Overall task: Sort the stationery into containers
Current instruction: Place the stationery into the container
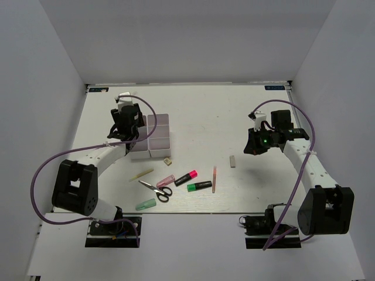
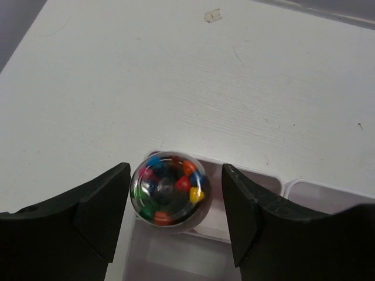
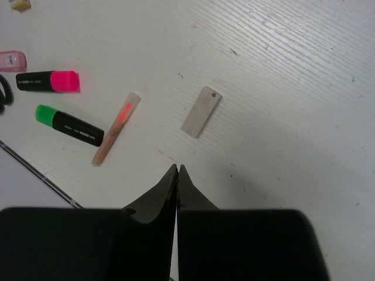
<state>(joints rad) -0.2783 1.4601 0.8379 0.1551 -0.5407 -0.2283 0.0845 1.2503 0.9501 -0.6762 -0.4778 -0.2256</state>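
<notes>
"Which arm is nearer that flat grey rectangular piece?"

"The right gripper, pinched together and empty. The piece lies just ahead, long axis slanting, on bare white table. The left gripper is spread around a clear bead-filled dome at the white divided tray corner."

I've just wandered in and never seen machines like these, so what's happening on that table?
Two robot arms are sorting stationery into white trays. The left gripper hangs over a tray corner, open, its fingers either side of a small clear dome of coloured bits that seems to sit in a compartment. The right gripper is shut and empty, near a small grey tab. Scissors, highlighters and a pink stick lie unsorted on the table.
</notes>
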